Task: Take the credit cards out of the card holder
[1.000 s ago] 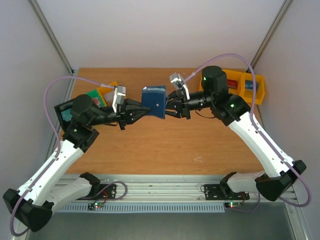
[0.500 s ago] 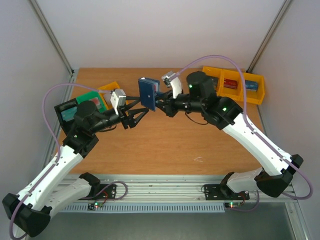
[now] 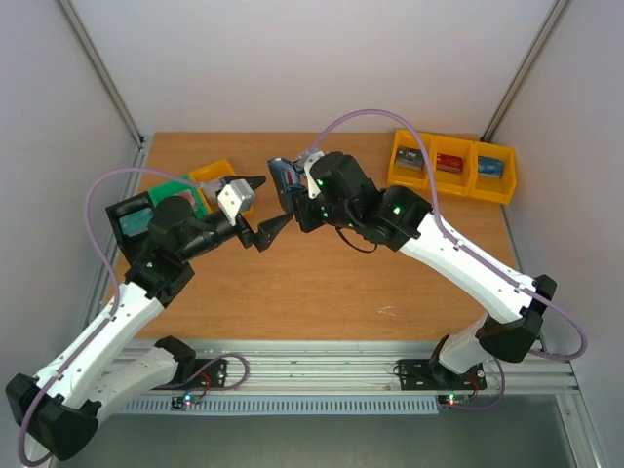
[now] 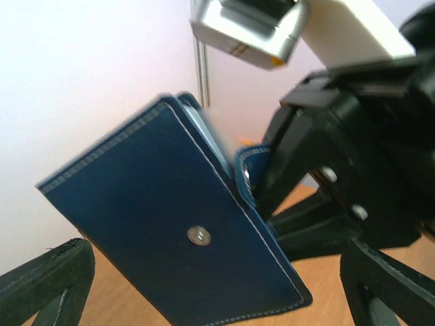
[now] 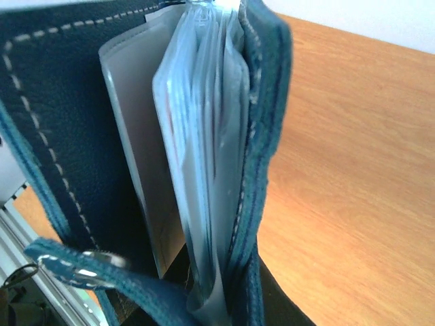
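Observation:
The card holder (image 3: 284, 183), a navy wallet with a metal snap, hangs above the table's back middle with my right gripper (image 3: 297, 203) shut on its lower edge. In the right wrist view the card holder (image 5: 47, 122) gapes slightly. The credit cards (image 5: 204, 149) show only as thin pale edges in its clear pockets. My left gripper (image 3: 266, 205) stands open just left of the holder, not touching it. In the left wrist view the holder's navy cover (image 4: 177, 238) fills the space between my spread fingers (image 4: 51, 282), with the right gripper (image 4: 326, 170) behind it.
Three yellow bins (image 3: 450, 163) holding small items stand at the back right. A green bin (image 3: 180, 190), a yellow bin (image 3: 210, 174) and a black bin (image 3: 130, 216) sit at the back left behind my left arm. Bare wooden table (image 3: 331, 283) lies in front.
My left gripper has opened, let go of the card holder and drawn back a little. The right arm has carried the holder leftward and turned it.

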Controlling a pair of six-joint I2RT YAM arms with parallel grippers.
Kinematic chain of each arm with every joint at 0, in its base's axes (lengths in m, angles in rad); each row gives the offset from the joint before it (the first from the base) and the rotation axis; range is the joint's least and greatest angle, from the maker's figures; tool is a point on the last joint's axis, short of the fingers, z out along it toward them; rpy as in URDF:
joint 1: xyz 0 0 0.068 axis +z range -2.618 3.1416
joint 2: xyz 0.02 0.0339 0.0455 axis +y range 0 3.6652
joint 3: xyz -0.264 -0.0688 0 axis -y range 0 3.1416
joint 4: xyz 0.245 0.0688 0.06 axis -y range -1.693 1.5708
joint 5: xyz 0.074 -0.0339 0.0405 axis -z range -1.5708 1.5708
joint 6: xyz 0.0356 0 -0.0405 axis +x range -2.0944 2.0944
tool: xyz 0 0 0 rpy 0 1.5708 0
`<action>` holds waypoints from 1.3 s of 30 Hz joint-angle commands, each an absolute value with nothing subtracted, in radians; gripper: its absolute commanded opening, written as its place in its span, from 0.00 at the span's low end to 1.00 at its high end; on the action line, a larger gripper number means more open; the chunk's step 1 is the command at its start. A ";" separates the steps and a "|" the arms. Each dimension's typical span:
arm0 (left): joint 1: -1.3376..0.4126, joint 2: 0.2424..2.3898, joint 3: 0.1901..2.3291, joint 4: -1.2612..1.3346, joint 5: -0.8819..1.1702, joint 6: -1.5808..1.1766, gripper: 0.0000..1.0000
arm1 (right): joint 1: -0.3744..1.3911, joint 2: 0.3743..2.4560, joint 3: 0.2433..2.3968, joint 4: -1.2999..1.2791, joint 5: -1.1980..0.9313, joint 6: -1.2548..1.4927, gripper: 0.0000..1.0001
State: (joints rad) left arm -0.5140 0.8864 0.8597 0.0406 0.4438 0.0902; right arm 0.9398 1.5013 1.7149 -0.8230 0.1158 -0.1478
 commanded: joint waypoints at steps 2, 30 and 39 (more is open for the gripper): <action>-0.526 0.917 0.864 0.080 0.480 0.165 0.99 | 0.962 1.532 1.828 -0.874 0.191 -0.123 0.01; -0.335 0.824 0.892 -0.075 0.490 -0.201 0.64 | 0.819 1.472 1.824 -0.865 -0.366 -0.337 0.01; -0.308 0.810 0.877 0.055 0.816 -0.302 0.53 | 0.720 1.444 1.754 -0.749 -0.764 -0.335 0.01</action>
State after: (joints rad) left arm -0.3141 0.8211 0.8730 -0.0792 0.5983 -0.2287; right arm 0.7319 1.4731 1.7653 -0.8364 -0.5152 -0.3172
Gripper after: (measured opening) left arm 0.531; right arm 0.107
